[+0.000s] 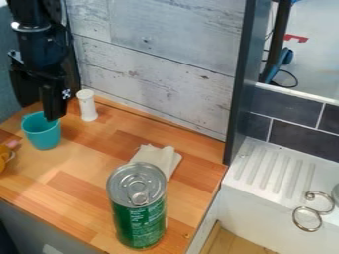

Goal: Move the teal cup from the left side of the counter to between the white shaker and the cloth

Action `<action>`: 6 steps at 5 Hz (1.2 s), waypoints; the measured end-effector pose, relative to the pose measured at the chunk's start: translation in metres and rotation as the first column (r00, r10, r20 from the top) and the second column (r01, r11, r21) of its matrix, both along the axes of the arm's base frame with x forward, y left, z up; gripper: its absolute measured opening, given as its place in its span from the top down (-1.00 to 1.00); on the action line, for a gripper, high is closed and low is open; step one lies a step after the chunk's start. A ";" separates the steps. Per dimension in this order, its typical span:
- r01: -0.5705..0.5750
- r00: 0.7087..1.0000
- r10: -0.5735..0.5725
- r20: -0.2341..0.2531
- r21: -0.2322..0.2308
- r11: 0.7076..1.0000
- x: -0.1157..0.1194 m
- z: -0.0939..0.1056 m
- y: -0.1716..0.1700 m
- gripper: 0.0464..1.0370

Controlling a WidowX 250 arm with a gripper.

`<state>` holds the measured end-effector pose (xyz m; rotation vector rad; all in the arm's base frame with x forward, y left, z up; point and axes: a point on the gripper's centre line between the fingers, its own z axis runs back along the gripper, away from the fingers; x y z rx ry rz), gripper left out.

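1. The fixed camera is looking down at a slant from above the near side of the table (pixel 86 166).
2. It is facing the plank wall (pixel 165 44) behind.
3. It is viewing from fairly near, taking in the white drainboard (pixel 255 186) at picture right.

Fairly bright, soft light covers the scene, and its source cannot be told. The wooden tabletop (pixel 86 163) is evenly lit, with a mild sheen and only faint, soft-edged shading around the pale cloth (pixel 159 158). Small highlights show on the metal lid of the green can (pixel 139 218), and the steel rings (pixel 306 218) glint. The white sink (pixel 255 198) is among the brightest areas, its ridges marked by light grey shading. The cup (pixel 43 136) is darker inside its rim than on its outer side. The black arm (pixel 39 44) is so dark that much surface detail is lost. The cabinet front (pixel 39 228) lies in dull shade.
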<state>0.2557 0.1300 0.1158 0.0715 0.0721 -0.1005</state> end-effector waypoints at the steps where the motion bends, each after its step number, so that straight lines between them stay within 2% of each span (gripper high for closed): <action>1: -0.002 1.000 0.002 -0.027 -0.014 1.000 -0.001 -0.008 0.000 -0.93; 2: 0.003 1.000 -0.004 -0.018 -0.017 1.000 0.006 -0.016 0.007 -0.93; 3: -0.029 1.000 0.029 -0.005 0.001 1.000 0.006 -0.023 0.027 -0.93; 4: -0.030 1.000 0.030 -0.003 0.000 1.000 0.014 -0.036 0.034 -0.93; 6: -0.007 1.000 0.007 -0.019 -0.020 1.000 0.034 -0.063 0.043 -0.93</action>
